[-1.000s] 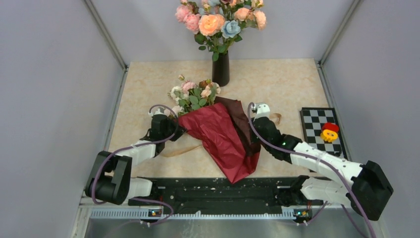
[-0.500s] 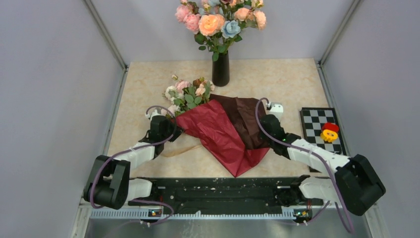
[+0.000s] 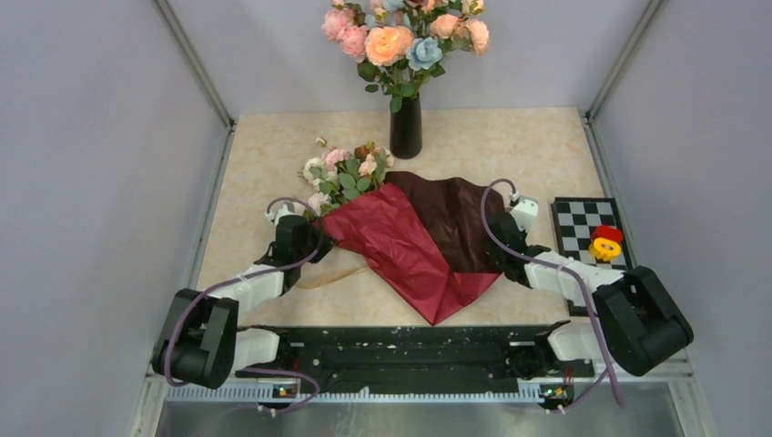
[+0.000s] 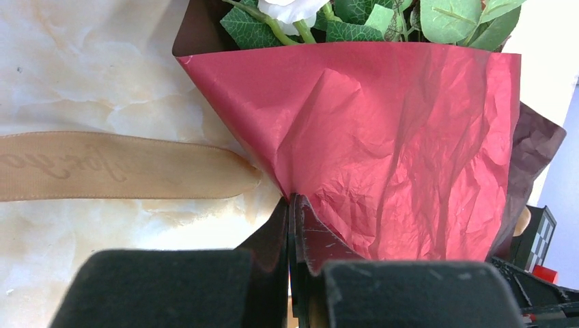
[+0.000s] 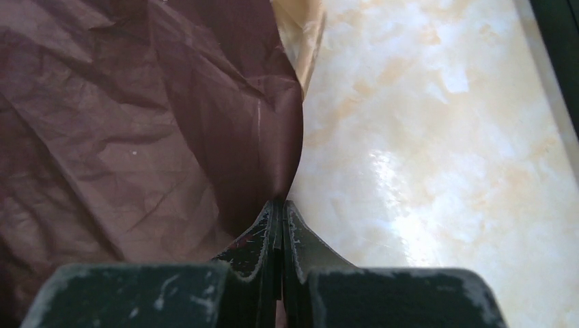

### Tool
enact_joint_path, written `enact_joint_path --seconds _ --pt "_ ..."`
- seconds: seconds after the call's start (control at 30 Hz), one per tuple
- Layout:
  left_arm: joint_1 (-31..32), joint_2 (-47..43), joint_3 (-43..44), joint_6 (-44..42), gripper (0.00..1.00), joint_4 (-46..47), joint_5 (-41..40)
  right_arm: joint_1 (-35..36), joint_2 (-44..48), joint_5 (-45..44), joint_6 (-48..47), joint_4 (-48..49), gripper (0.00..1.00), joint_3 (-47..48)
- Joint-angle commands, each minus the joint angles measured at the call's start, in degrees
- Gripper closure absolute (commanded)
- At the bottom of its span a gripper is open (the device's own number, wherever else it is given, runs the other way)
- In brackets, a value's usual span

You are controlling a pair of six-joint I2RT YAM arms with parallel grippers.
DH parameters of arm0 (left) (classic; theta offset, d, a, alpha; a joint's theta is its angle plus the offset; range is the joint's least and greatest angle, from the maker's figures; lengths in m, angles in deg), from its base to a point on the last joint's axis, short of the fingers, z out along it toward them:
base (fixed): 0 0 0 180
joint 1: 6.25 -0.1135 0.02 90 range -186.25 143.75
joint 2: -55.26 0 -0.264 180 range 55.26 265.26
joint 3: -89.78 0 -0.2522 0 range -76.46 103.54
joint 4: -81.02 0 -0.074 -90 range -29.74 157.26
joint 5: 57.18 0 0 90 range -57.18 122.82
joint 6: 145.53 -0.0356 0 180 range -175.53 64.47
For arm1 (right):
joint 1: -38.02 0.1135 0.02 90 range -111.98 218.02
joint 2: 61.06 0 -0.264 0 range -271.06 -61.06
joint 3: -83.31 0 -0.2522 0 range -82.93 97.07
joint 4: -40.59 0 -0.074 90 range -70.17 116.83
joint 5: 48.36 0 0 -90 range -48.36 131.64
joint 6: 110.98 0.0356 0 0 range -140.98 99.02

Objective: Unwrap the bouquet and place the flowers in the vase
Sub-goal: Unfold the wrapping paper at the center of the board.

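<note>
The bouquet's paper (image 3: 414, 241) lies spread across the table's middle, its left half red (image 4: 403, 137) and its right half dark maroon (image 5: 123, 116). The flowers (image 3: 350, 173), small cream and pink roses with green leaves, stick out of its upper left end. My left gripper (image 3: 319, 238) is shut on the red paper's left edge (image 4: 291, 198). At the paper's right end, my right gripper (image 3: 502, 238) is shut on the maroon edge (image 5: 278, 201). The black vase (image 3: 405, 126) stands behind, holding larger bright blooms (image 3: 401, 36).
A loose tan ribbon (image 4: 116, 166) lies on the marble top (image 3: 510, 155) left of the paper, also seen from above (image 3: 341, 273). A checkered board (image 3: 583, 237) with a red and yellow piece (image 3: 605, 242) sits at the right edge. Grey walls close in both sides.
My right gripper has pulled the maroon edge rightward, spreading the paper wide and flat. The flowers shifted slightly left. My left gripper has barely moved.
</note>
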Motion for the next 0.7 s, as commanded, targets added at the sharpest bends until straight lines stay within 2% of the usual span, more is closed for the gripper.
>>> enact_joint_path --seconds 0.0,0.07,0.1,0.17,0.2,0.27,0.53,0.6,0.67 --pt "-0.01 -1.94 -1.04 -0.10 1.00 0.74 -0.99 -2.40 2.56 -1.44 5.39 3.38 1.00 -3.41" --pt "-0.01 -2.12 -1.06 -0.37 1.00 0.79 -0.73 -3.48 3.35 0.48 5.43 3.77 1.00 -3.97" --pt "-0.01 -2.06 -0.94 -0.74 1.00 0.80 -0.46 -3.86 3.60 1.43 5.06 3.77 0.88 -3.89" --pt "-0.01 -2.05 -0.80 -1.26 1.00 0.81 0.00 -4.16 4.51 1.90 4.55 3.02 0.56 -3.45" --pt "-0.01 -2.15 -0.80 -1.39 1.00 0.81 0.20 -4.17 5.34 1.89 4.36 2.83 0.44 -3.54" --pt "-0.01 -2.26 -0.72 -1.63 1.00 0.95 0.74 -4.17 8.22 2.65 2.96 3.35 0.33 -4.04" --pt "-0.01 -2.64 -0.41 -2.03 1.00 0.46 2.34 -4.08 24.73 8.70 -6.88 6.18 0.29 -5.09" --pt "-0.01 -2.43 -0.34 -2.03 1.00 0.56 2.58 -4.08 24.80 13.99 -10.53 7.03 0.30 -3.80" --pt "-0.01 -2.16 -0.27 -1.95 1.00 0.71 2.84 -4.07 22.83 24.29 -12.92 7.73 0.33 -1.66"
